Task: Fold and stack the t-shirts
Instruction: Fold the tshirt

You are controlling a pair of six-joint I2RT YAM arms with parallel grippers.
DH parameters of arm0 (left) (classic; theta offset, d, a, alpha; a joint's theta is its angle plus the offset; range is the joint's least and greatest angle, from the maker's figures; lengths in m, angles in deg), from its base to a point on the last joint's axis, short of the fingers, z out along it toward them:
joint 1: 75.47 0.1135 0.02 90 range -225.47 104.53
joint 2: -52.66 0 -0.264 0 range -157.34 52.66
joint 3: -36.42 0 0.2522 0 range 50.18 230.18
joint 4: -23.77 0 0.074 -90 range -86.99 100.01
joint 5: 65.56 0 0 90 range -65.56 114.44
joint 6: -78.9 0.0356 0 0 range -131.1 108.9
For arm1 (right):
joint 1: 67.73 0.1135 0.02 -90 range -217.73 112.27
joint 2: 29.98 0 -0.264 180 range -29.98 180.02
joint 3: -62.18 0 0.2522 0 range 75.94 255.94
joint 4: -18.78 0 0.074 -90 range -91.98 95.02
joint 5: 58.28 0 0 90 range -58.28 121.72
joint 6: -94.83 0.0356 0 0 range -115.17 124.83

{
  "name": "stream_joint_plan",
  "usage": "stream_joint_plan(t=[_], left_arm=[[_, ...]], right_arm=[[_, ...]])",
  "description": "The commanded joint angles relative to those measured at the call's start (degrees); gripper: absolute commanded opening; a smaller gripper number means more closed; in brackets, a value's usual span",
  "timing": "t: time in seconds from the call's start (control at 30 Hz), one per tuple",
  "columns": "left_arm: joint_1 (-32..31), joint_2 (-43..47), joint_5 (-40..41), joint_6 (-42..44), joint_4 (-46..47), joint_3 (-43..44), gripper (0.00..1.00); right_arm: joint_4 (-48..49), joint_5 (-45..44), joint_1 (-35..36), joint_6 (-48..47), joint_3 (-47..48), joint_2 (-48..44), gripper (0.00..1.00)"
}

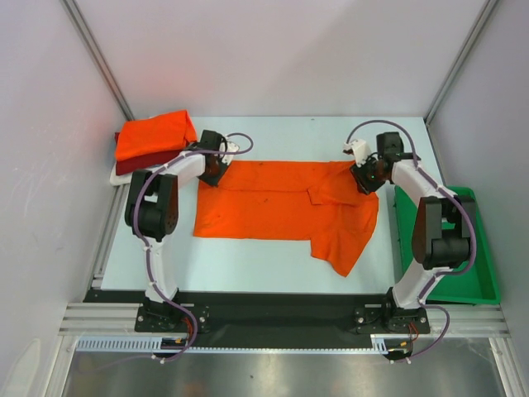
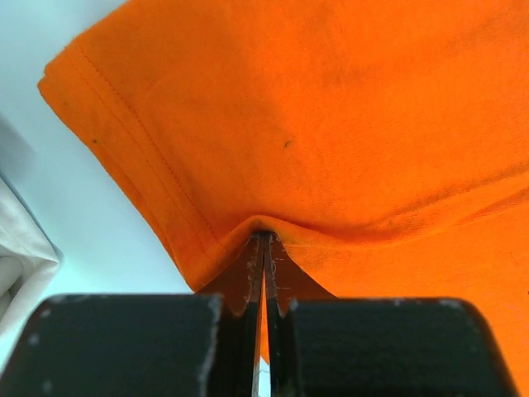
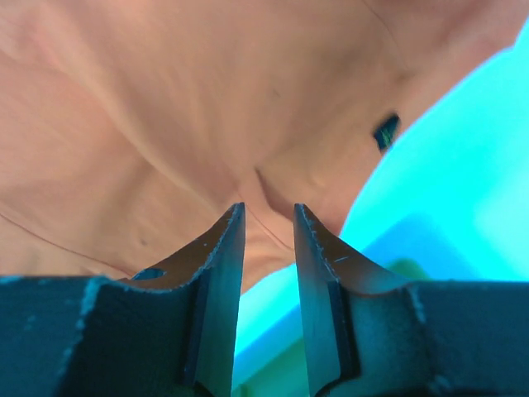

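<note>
An orange t-shirt (image 1: pixel 273 203) lies partly folded across the middle of the table, one sleeve end drooping toward the front right. My left gripper (image 1: pixel 216 169) sits at the shirt's back left corner. In the left wrist view it (image 2: pixel 264 240) is shut on a pinched ridge of the orange cloth (image 2: pixel 331 107). My right gripper (image 1: pixel 364 180) hovers at the shirt's back right corner. In the right wrist view it (image 3: pixel 269 211) is open, with the cloth (image 3: pixel 165 107) just beyond its tips and nothing between them.
At the back left corner is a pile: a folded orange t-shirt (image 1: pixel 153 135) on a dark red one (image 1: pixel 140 164), with white cloth (image 1: pixel 120 175) underneath. A green tray (image 1: pixel 471 273) stands along the right edge, beside the right arm. Walls close in both sides.
</note>
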Motion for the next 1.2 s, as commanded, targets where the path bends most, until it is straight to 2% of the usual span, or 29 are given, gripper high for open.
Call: stream_joint_plan(t=[0.0, 0.2, 0.3, 0.47, 0.83, 0.93, 1.07, 1.17], left_arm=[[0.3, -0.6, -0.9, -0.1, -1.6, 2.1, 0.02], [0.3, -0.7, -0.7, -0.2, -2.0, 1.7, 0.03], [0.3, -0.9, -0.4, -0.1, -2.1, 1.6, 0.03], [0.0, -1.0, 0.2, 0.0, -2.3, 1.3, 0.02], [-0.2, -0.5, 2.8, 1.4, -1.6, -0.4, 0.02], [-0.4, -0.6, 3.3, 1.4, -1.4, -0.6, 0.02], [-0.6, -0.7, 3.5, 1.6, -1.3, -0.6, 0.03], [-0.7, -0.7, 3.4, 1.6, -1.4, -0.4, 0.03]], right_arm=[[-1.9, 4.3, -3.4, -1.5, -0.3, -0.5, 0.35], [-7.2, 13.7, -6.9, -4.3, -2.0, -1.6, 0.39], [-6.7, 15.6, -7.0, -4.1, -3.5, -1.5, 0.47], [-5.8, 17.7, -7.0, -3.6, -3.3, 1.3, 0.51], [-6.6, 18.8, -7.1, -3.9, 4.0, 10.6, 0.5], [-6.8, 19.8, -7.0, -3.6, 5.2, 11.7, 0.44], [-7.4, 20.6, -7.0, -3.7, 5.7, 12.4, 0.23], [-8.3, 20.5, -7.0, -4.1, 5.4, 11.8, 0.18]])
